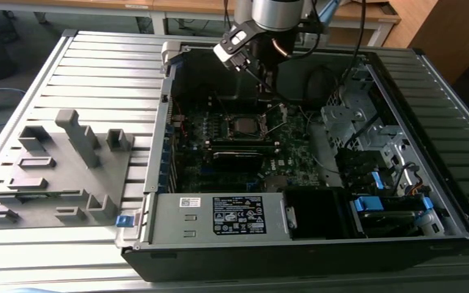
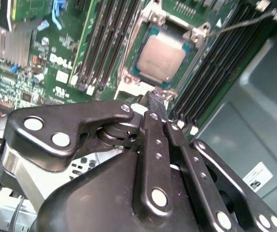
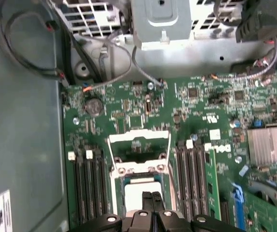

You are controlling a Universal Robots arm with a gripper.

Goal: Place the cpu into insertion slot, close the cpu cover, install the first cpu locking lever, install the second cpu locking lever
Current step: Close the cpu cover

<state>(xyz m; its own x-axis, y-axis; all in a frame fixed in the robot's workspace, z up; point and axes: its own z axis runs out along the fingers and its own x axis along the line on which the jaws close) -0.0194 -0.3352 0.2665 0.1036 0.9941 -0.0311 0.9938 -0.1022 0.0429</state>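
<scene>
Overhead, arm (image 1: pixel 277 15) angled down into case (image 1: pixel 300 256), jaws pressed together near cpu (image 2: pixel 161 58).

Place: robotics lab
Bench: slatted aluminium table (image 1: pixel 96 67) carrying an opened desktop computer case (image 1: pixel 218 259)
Fixture: grey parts holder (image 1: pixel 55 183)
Machine: robot arm (image 1: pixel 275 15)
Background: wooden desks (image 1: pixel 193 6)

Overview from high, two wrist cameras close in.
The exterior view looks steeply down into the open computer case (image 1: pixel 300 259); both wrist views hover near the motherboard (image 3: pixel 196 96), sharing the cpu (image 2: pixel 160 57) from different sides.
</scene>
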